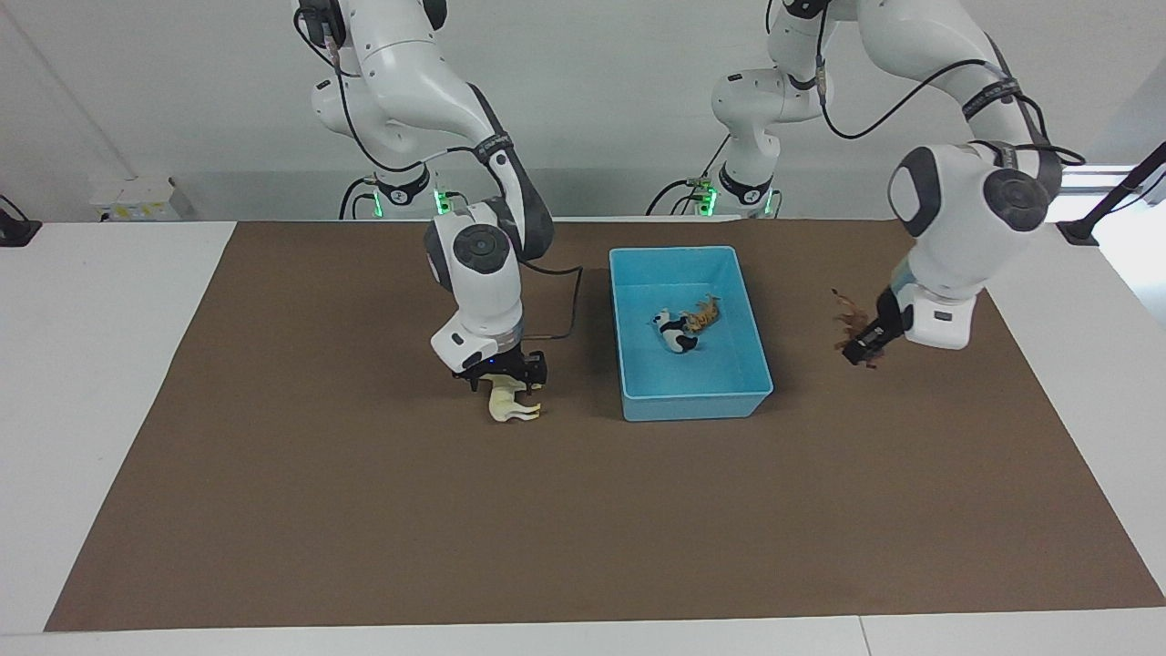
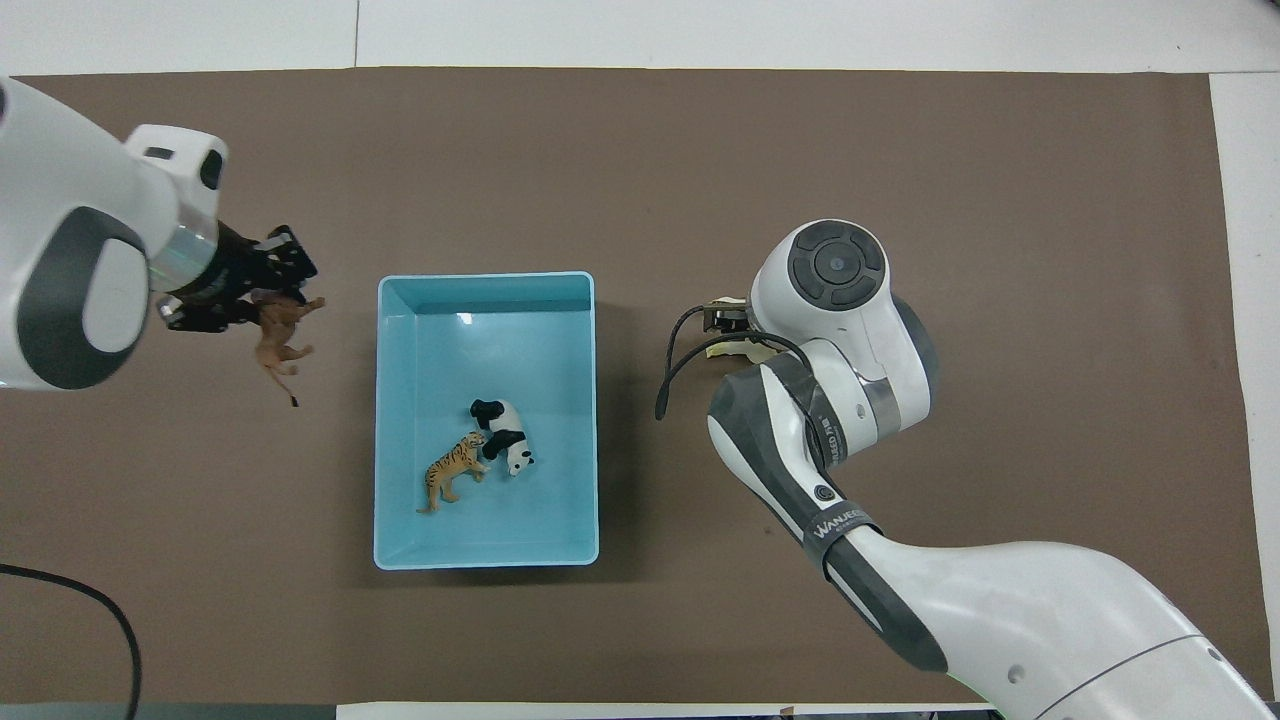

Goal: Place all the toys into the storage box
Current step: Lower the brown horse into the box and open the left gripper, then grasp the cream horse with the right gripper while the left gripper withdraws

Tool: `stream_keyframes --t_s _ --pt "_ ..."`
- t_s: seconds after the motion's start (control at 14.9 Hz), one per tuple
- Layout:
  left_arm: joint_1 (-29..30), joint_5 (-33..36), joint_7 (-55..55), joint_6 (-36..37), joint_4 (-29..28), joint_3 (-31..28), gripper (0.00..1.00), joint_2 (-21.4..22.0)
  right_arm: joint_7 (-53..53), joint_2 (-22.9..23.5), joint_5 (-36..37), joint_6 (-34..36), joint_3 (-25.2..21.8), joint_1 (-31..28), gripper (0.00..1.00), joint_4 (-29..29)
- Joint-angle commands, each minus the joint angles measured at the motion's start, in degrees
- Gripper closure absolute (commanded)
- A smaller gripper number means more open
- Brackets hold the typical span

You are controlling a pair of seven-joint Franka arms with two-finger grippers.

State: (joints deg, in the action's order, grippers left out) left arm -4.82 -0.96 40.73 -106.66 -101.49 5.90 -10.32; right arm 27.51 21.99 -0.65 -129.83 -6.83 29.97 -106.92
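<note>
Light blue storage box (image 2: pixel 486 290) on the brown mat (image 2: pixel 900 130), holding the tiger (image 2: pixel 452 470) and panda (image 2: pixel 503 438), which touch each other. Left gripper (image 2: pixel 245 290) over the mat toward the left arm's end, clamped on the brown lion (image 2: pixel 280 338). Right gripper (image 2: pixel 726 318) beside the box toward the right arm's end, mostly hidden under its own wrist, a cream sliver showing there.

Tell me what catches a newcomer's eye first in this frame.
A light blue box sits mid-table with a panda and tiger lying inside. On either side of it, each arm is at a toy: the right gripper is on a white horse, the left gripper on a brown lion.
</note>
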Motion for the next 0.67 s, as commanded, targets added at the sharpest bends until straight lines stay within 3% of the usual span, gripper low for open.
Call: stream_keyframes --t_s 0.0,0.13,0.27,0.4,0.47,0.54,0.6 --pt "-8.69 -2.55 12.05 -5.55 -7.99 -1.07 1.0 2.66 -3.85 -2.3 1.0 -3.31 0.5 -0.79 0.0 -4.34" --pt "-14.5 -2.55 18.57 -12.57 -15.54 -1.16 1.0 5.56 -4.57 -2.31 1.0 -5.78 0.5 -0.88 0.0 -5.84" --pt "-15.57 -2.46 18.25 -16.55 -19.78 -1.24 0.01 6.89 -4.66 -1.95 1.09 -6.05 0.5 -0.88 0.0 -5.85" --pt "-15.14 -2.46 18.42 -16.39 -19.8 -1.16 0.0 6.98 -4.57 -1.95 1.09 -6.05 0.5 -0.88 0.0 -5.85" --pt "-15.22 -2.55 18.42 -16.39 -19.27 -1.16 0.0 6.89 -4.57 -1.95 1.09 -6.05 0.5 -0.88 0.08 -5.85" --pt "-15.22 -2.46 18.86 -15.52 -19.09 -1.24 0.0 6.89 -4.66 -1.95 1.09 -6.05 0.5 -0.97 0.26 -5.85" --pt "-14.87 -2.46 18.08 -12.38 -18.13 -1.42 0.0 7.5 -4.66 -1.95 1.09 -6.14 0.5 -0.88 0.5 -5.85"
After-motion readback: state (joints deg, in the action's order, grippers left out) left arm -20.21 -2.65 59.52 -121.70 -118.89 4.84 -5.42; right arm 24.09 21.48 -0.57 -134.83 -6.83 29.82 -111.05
